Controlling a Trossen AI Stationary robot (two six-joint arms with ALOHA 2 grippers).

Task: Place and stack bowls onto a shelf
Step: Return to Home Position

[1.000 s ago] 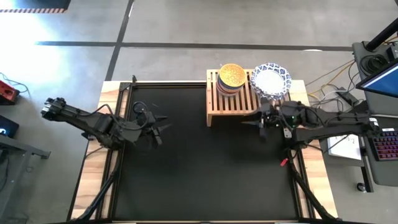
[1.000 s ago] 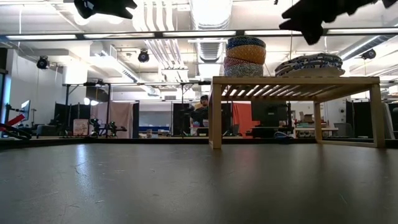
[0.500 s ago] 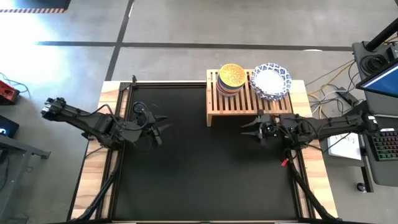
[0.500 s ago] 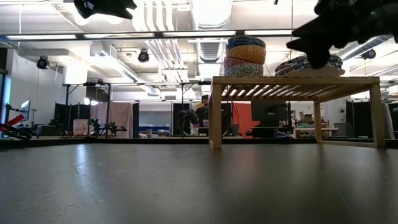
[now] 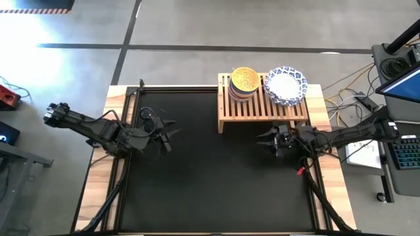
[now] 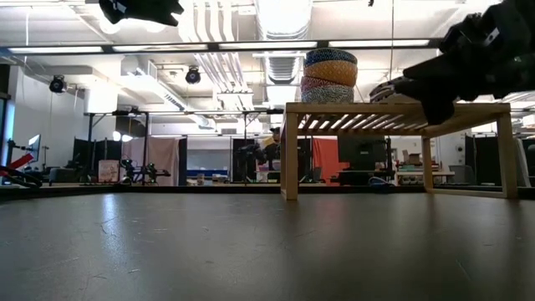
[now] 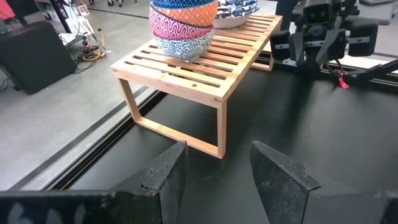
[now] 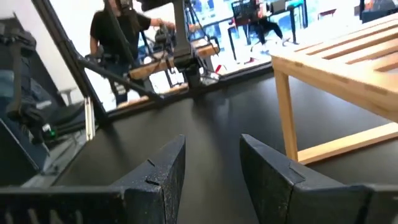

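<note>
The wooden slat shelf (image 5: 262,108) stands on its legs at the table's far right. On its left part sits a stack of small bowls (image 5: 244,82), a mustard yellow one on top; patterned ones show below it (image 7: 183,28). On its right part rests a stack of white bowls with blue-patterned rims (image 5: 285,84). My right gripper (image 5: 264,139) hangs open and holds nothing, just in front of the shelf's near edge, about level with the shelf top (image 6: 418,88). My left gripper (image 5: 169,134) waits open high over the table's left side, pointing toward the shelf (image 7: 214,168).
The black mat (image 5: 197,183) covers the table in front of and left of the shelf. Cables and a keyboard (image 5: 407,154) lie past the table's right edge. A person (image 8: 118,31) stands beyond the table in the right wrist view.
My right gripper has sunk from above the shelf's near edge to about the height of the shelf top, drawing toward the table's near edge. Its fingers have stayed open. The bowls and the shelf have not moved.
</note>
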